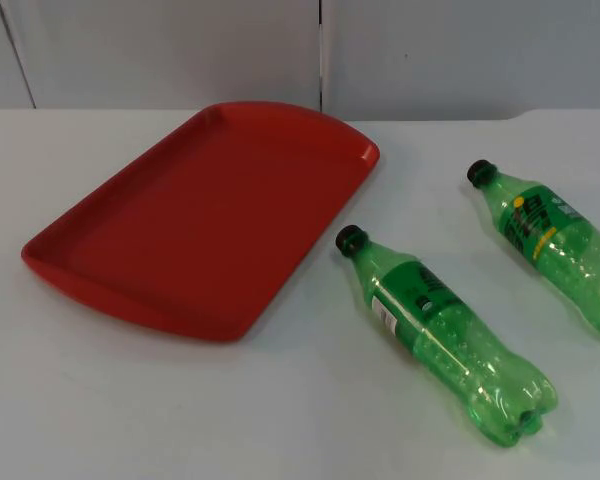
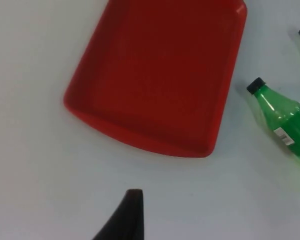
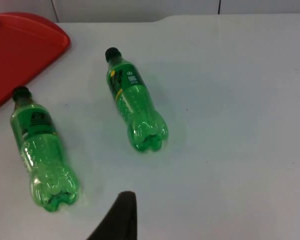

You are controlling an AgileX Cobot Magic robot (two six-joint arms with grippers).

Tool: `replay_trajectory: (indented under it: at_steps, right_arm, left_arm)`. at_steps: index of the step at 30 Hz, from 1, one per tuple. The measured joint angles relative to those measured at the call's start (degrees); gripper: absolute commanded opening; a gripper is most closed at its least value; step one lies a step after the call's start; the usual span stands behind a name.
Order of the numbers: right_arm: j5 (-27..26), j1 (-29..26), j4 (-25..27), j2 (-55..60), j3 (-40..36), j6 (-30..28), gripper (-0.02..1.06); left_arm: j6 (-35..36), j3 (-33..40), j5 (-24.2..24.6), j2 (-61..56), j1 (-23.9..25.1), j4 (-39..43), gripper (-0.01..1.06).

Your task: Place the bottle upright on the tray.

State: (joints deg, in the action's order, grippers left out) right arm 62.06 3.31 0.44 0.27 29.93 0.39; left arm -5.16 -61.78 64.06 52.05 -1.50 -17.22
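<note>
Tray: red tray (image 1: 180,235) lies bare on the white surface (image 1: 130,410).
Bottles: near bottle (image 1: 445,335) on its side just beside the tray; far bottle (image 1: 550,243) likewise, apart.
Jaws: cannot tell on either arm.

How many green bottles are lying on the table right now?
2. One bottle lies on its side just right of the red tray; the other bottle lies on its side farther right, near the table's edge.

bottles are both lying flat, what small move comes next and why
Probably bring the left pincer in over the empty red tray, as the nearer bottle lies on its side on the table beside it; nothing is gripped yet. The farther bottle can wait.
</note>
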Motion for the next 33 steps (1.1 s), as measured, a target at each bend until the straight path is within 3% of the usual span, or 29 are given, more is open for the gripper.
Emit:
replay_trajectory:
  at_steps: [7, 12, 22, 33]
  right_arm:
    - [0.0, 0.0, 0.0, 0.0, 0.0, 0.0, 1.04]
    - [0.0, 0.0, 0.0, 0.0, 0.0, 0.0, 1.04]
    - [0.0, 0.0, 0.0, 0.0, 0.0, 0.0, 1.04]
    - [0.0, 0.0, 0.0, 0.0, 0.0, 0.0, 1.04]
  left_arm:
    - [-0.4, -0.4, 0.0, 4.1, -2.3, -1.3, 1.05]
    - [1.3, -0.4, -0.1, 8.6, -8.2, -0.8, 1.05]
    - [14.0, -0.4, -5.1, 21.2, -26.5, 9.5, 1.05]
    - [27.0, -0.4, -11.3, 32.2, -37.9, 13.5, 1.05]
